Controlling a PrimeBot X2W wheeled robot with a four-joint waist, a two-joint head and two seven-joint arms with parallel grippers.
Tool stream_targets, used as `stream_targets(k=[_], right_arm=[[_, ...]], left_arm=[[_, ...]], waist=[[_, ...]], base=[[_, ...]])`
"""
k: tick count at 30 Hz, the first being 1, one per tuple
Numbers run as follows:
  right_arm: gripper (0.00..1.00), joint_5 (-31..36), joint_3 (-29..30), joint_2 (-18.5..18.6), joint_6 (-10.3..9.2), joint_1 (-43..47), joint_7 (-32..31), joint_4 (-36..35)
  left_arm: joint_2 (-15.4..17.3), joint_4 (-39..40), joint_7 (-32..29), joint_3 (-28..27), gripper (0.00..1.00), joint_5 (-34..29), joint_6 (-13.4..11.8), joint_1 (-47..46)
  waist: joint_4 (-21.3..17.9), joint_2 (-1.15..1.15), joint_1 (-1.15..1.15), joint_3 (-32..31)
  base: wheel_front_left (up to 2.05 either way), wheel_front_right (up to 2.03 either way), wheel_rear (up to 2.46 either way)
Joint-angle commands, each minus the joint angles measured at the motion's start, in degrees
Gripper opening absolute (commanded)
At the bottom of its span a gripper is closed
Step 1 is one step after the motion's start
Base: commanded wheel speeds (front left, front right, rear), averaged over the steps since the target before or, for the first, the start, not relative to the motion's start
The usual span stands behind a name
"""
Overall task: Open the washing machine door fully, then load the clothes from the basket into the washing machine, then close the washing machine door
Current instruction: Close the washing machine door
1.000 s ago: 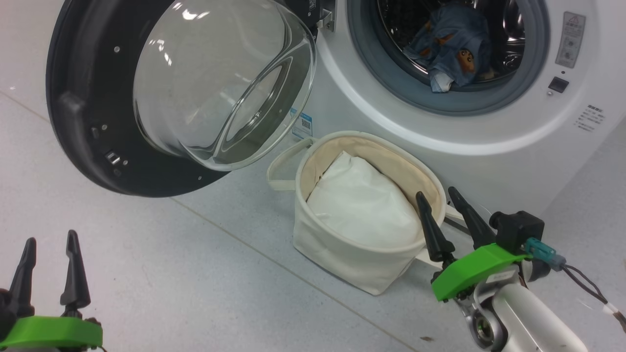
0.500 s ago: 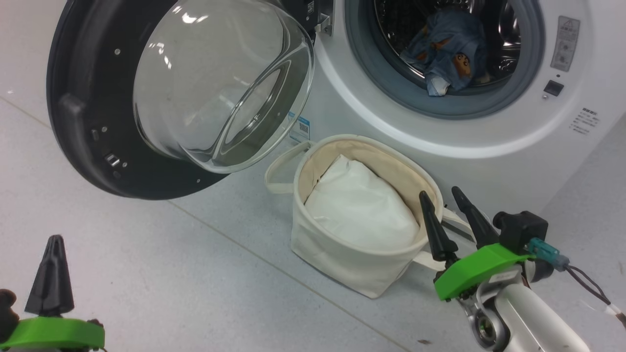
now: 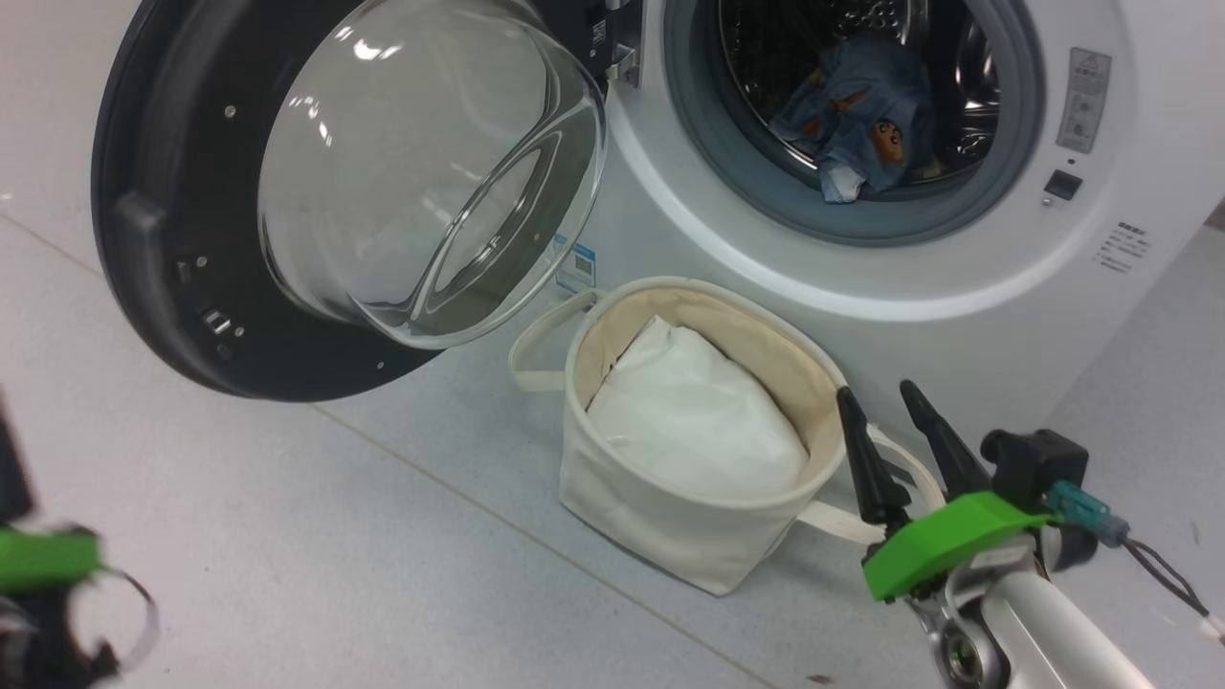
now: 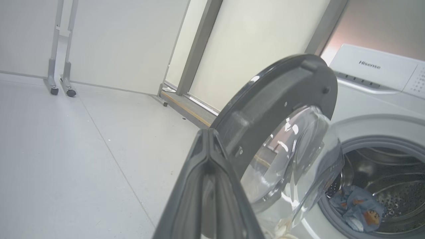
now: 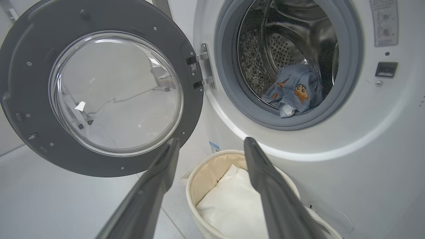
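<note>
We have two grippers. Our left gripper [image 4: 207, 132] has its two dark fingers pressed flat together with nothing between them. In the head view it is a green blur at the lower left, over the floor [image 3: 335, 555]. Our right gripper [image 3: 878, 392] holds its two fingers spread apart and empty, just beside the right rim of the basket [image 3: 670, 536]. We cannot tell whether the nearer finger touches the canvas.

The one basket stands on the floor close before the washing machine [image 3: 957, 316], below its opening. It has two loop handles [image 3: 534, 346], one on each side, and one plain white padding [image 3: 689, 421] inside.

The clothes [image 3: 852, 115] lie as one blue bundle with orange prints in the steel drum [image 5: 262, 46], at its front lip, just behind the grey gasket [image 3: 890, 215].

The one washing machine door [image 3: 163, 191] hangs wide open on its hinge [image 3: 620, 59], left of the opening, with its glass dome bulging toward us. In the left wrist view its black rim stands between our left gripper and the drum. One blue label [image 3: 575, 267] shows beside the dome's edge. Two grey wheeled legs [image 4: 59, 83] stand far off by the wall.
</note>
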State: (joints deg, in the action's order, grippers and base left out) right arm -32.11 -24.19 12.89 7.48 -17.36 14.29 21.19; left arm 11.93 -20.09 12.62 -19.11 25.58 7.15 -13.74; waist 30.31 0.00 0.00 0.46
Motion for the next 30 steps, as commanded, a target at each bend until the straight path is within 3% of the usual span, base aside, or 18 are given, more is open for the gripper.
stream_targets(k=[1,6,15,22,30], right_arm=[[1.0,0.1,0.2,0.6,0.01,0.4,0.7,-2.0],[1.0,0.6,1.8,1.2,0.01,2.5,0.7,-2.6],[1.0,2.4,5.3,3.0,0.01,6.6,0.7,-4.6],[1.0,3.6,5.7,4.7,0.01,7.1,0.7,-5.8],[1.0,3.7,5.2,5.6,0.01,6.4,0.6,-6.0]], left_arm=[[3.6,1.4,-1.5,-3.5,0.0,4.2,0.3,-5.5],[6.1,-3.8,-9.0,-8.3,0.0,16.1,0.2,-13.6],[10.8,-23.5,-19.6,-16.5,0.0,31.3,-1.2,-28.6],[15.7,-33.9,-25.0,-20.0,0.0,37.1,-0.6,-33.5],[16.7,-39.0,-26.9,-19.0,0.0,38.3,0.1,-35.4]], waist=[[-0.3,0.0,0.0,-0.3],[-1.2,0.0,0.0,-0.8],[-3.8,0.0,0.0,-0.9],[-7.9,0.0,0.0,1.3],[-10.5,0.0,0.0,2.5]], base=[[0.0,0.0,0.0],[0.0,0.0,0.0],[0.0,0.0,0.0],[0.0,0.0,0.0],[0.0,0.0,0.0]])
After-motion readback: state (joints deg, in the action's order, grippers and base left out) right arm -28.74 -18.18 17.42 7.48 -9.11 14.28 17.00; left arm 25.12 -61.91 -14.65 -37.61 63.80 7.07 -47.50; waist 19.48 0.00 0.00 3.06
